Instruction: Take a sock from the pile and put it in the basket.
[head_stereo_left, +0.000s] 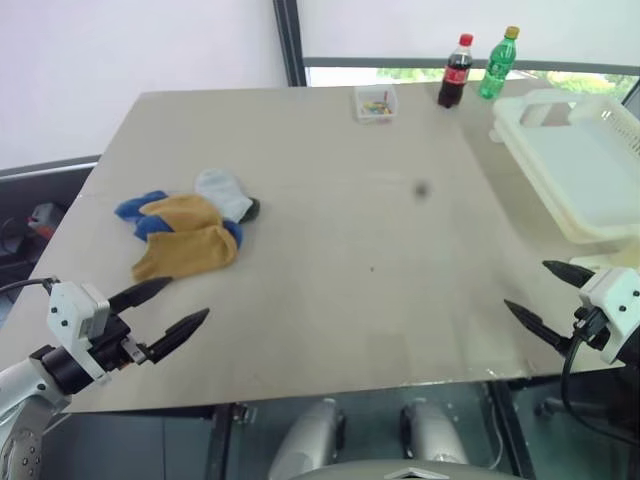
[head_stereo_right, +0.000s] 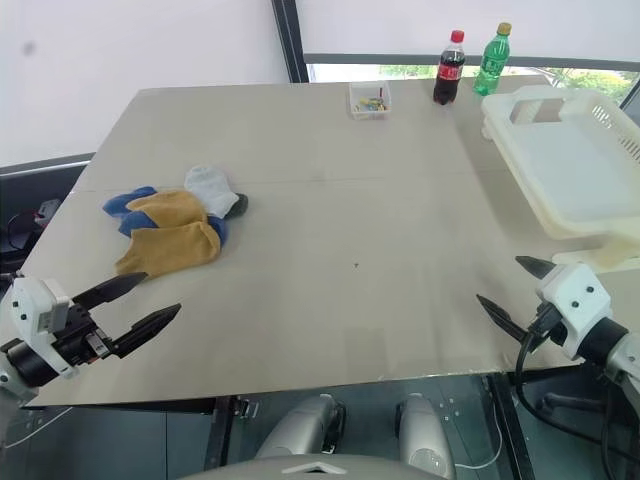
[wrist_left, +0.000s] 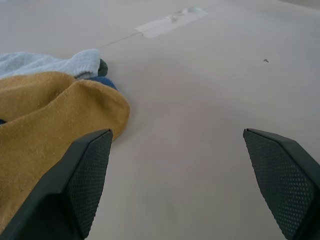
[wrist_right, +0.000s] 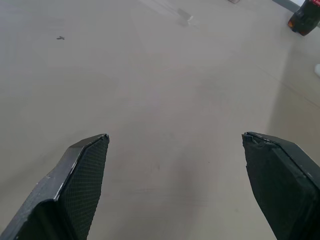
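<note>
- Socks in the pile (head_stereo_left: 190, 232) lie on the left side of our surface (head_stereo_left: 340, 250): two mustard-yellow ones on top, blue showing beneath, and a pale one with a dark toe at the far edge.
- Our basket (head_stereo_left: 585, 165) sits at the far right, hanging partly over the surface's edge, well apart from the pile, with nothing in it as far as we can see.
- Our left gripper (head_stereo_left: 170, 312) hovers near the front edge, just short of the nearest yellow sock (wrist_left: 45, 130), jaws spread wide and holding nothing.
- Our right gripper (head_stereo_left: 545, 295) waits at the front right, jaws likewise wide and empty.
- We judge the task to be at its start: no sock is taken yet.
- Next, we need the left gripper to advance and drop onto the near yellow sock, then close on that one alone.
</note>
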